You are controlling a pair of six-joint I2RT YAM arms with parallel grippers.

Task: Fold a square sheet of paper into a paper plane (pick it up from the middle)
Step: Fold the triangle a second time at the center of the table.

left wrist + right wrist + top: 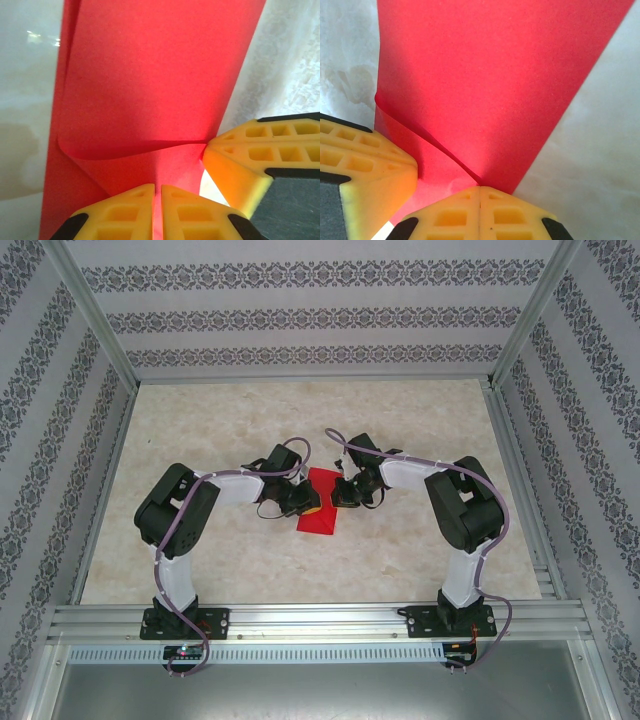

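One sheet (322, 510), one end effector (157, 200) (480, 200) pinching it.

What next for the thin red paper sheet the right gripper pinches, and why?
Probably press the pinched layers down flat: left gripper, part open, and right gripper, shut, are close together on the thin red paper sheet, whose folded-over layer bows loosely, uncreased.

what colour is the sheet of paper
The paper is bright red, clearest in the right wrist view.
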